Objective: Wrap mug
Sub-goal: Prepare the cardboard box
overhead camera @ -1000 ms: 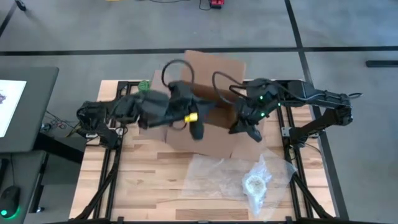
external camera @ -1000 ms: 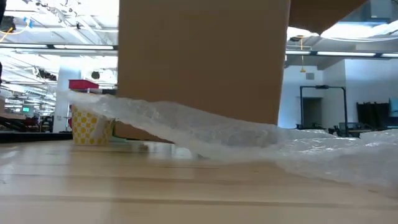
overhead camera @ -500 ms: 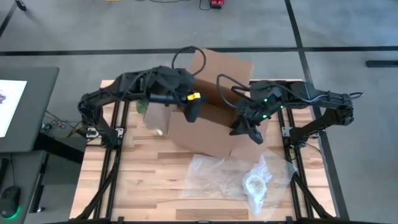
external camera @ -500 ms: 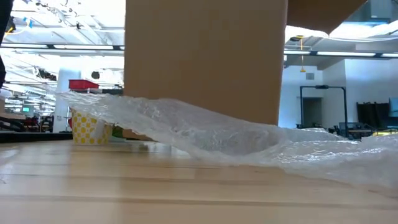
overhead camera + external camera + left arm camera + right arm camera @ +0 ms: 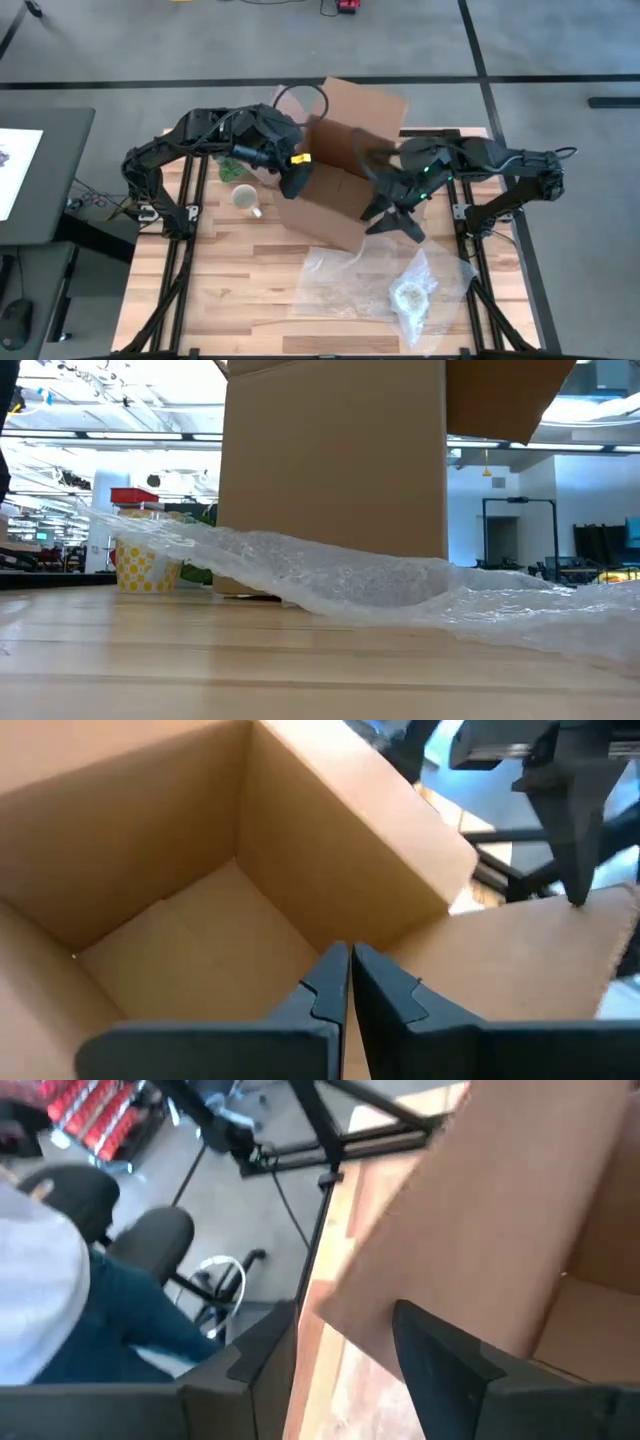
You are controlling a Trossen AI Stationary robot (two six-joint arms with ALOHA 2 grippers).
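Although the task is to wrap it, the mug (image 5: 245, 197) stands bare and upright on the table (image 5: 230, 290), just left of the cardboard box (image 5: 340, 175) and well apart from the bubble wrap (image 5: 350, 285) spread near the front edge. From above it shows a pale round mouth with a small handle towards the front. The low view gives its wall (image 5: 145, 565) a yellow polka-dot pattern on a pale ground, with a green object (image 5: 232, 168) just behind it.

Judged as ceramic, the mug should be rigid, moderately heavy, smooth enough to slip and liable to chip. The firmest hold is probably across the rim, one finger inside and one outside, or through the handle. The wrap, by contrast, is light and limp and would need lifting by an edge.

Neither arm is at the mug.
- The left gripper (image 5: 348, 985) hangs at the box's left rim above the open interior. Its fingers are closed to a thin slit, and whether they pinch cardboard cannot be told.
- The right gripper (image 5: 345, 1345) is at the box's right side. Its fingers are spread wide and straddle a cardboard wall without clamping it.

A pale lump (image 5: 410, 297) lies among the folds of the wrap at its right end. The wrapping itself appears not yet begun.
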